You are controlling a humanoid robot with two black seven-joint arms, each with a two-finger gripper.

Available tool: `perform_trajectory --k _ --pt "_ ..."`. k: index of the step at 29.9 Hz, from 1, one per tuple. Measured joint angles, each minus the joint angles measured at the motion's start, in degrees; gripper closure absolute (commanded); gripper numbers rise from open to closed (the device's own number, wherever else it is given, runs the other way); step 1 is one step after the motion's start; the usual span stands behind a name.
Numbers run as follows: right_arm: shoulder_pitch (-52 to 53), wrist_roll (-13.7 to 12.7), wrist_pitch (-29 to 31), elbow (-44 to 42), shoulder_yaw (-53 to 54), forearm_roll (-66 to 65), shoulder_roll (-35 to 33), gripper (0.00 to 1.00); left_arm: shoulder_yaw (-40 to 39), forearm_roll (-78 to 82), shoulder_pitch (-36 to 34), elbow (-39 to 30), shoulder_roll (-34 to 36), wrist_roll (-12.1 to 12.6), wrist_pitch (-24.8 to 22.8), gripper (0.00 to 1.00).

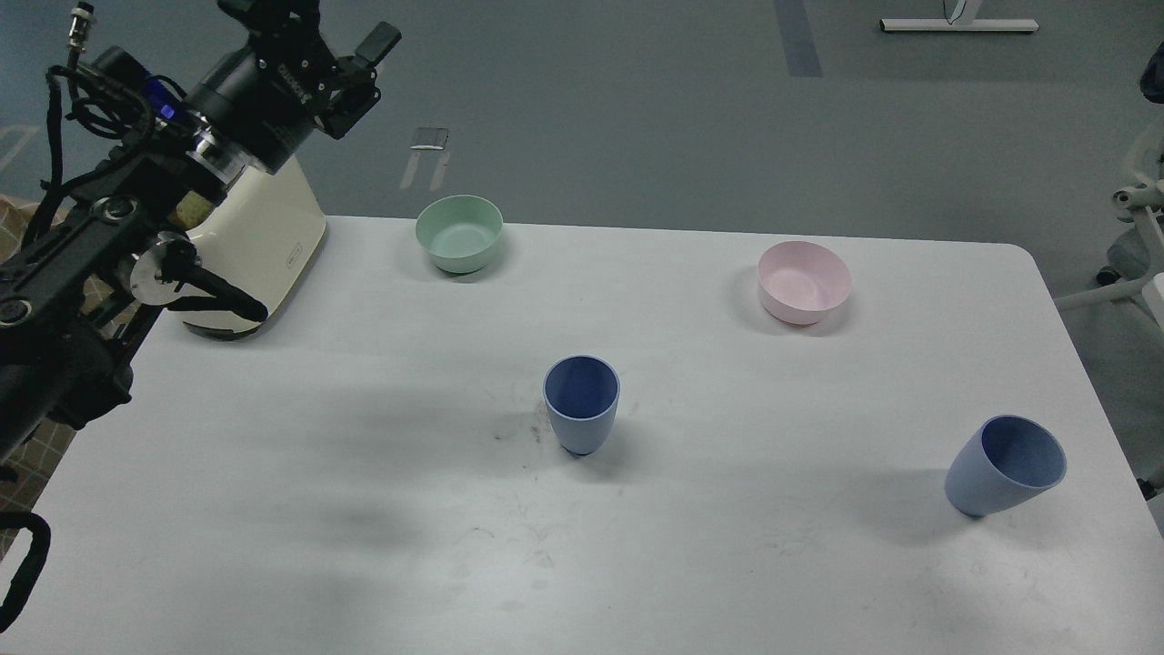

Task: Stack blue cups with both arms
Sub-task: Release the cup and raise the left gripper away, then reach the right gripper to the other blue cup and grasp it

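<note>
Nothing stacked yet. 2 blue cups, both upright on the white table [364, 546], well apart. Centre cup [582, 403] sits mid-frame, mouth up. Right cup [1005, 466] is at lower right of frame near the table edge; looks tilted in this view, prob just lens angle at the frame edge, can't tell for sure.

Left arm [82, 264] comes in at upper left of frame, raised, nowhere near either cup. Left gripper [350, 68] at the top left, over the cream appliance [264, 246]; fingers look spread apart w/ nothing between them. Right arm + gripper not in view at all.

Distractors: mint-green bowl [459, 233] upper centre, pink bowl [805, 282] upper right. Both clear of the cups, leave alone.

Step in hand, as I judge it: approach + first grasp. To do it well: the unseen right arm takes the right cup, left arm takes the centre cup. Grip low-mid on the wall, not the rim, since the cups taper and a narrow base tips easily. Lift one straight up, line its base over the other's mouth, lower slow, release only once seated. Watch the right cup, it's close to the table edge, a nudge could knock it off.
</note>
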Motion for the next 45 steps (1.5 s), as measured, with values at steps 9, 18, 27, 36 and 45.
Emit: perform_trajectory --k 9,18,27,36,45 --pt "-16.96 4.18 0.00 13.47 -4.35 -14.88 -5.21 0.00 -1.82 -4.55 4.25 0.07 0.86 0.09 0.09 0.02" --pt "-22.88 4.18 -0.04 14.23 -4.69 -25.39 -2.78 0.08 -1.63 -4.32 4.40 -0.24 0.44 1.25 0.22 0.02" --pt "-23.54 4.00 -0.03 14.32 -11.38 -30.32 -0.25 0.35 -0.97 -3.87 4.56 -0.24 0.16 1.47 0.23 0.02" --pt "-23.00 3.62 -0.01 14.35 -14.36 -33.13 0.24 0.71 -0.96 -3.85 5.35 -0.21 0.08 1.50 0.23 0.02" --pt "-22.92 3.62 -0.01 14.31 -14.66 -33.19 1.26 1.00 -0.99 -3.85 5.55 -0.21 -0.01 1.49 0.24 0.02"
